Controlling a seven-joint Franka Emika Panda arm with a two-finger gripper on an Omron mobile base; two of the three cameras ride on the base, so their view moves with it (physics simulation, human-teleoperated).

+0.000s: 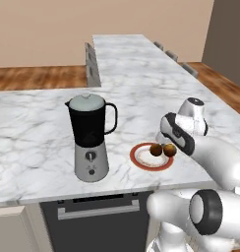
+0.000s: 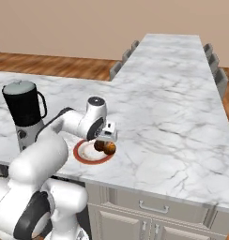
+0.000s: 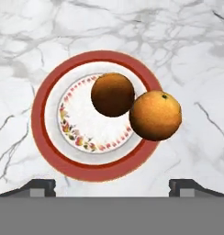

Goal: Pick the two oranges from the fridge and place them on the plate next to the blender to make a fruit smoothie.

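Hand spread wide above the plate, 2 oranges touching below it.

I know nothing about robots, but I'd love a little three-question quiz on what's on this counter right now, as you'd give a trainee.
1. True or false: both oranges sit on the plate.
2. The oranges are: A) touching each other, B) apart, C) on opposite sides of the blender.
3. Fill in: the claw hangs over the plate with its fingertips spread wide, holding ____.

Key:
1. True; one sits near the middle, the other overhangs the red rim.
2. A
3. nothing
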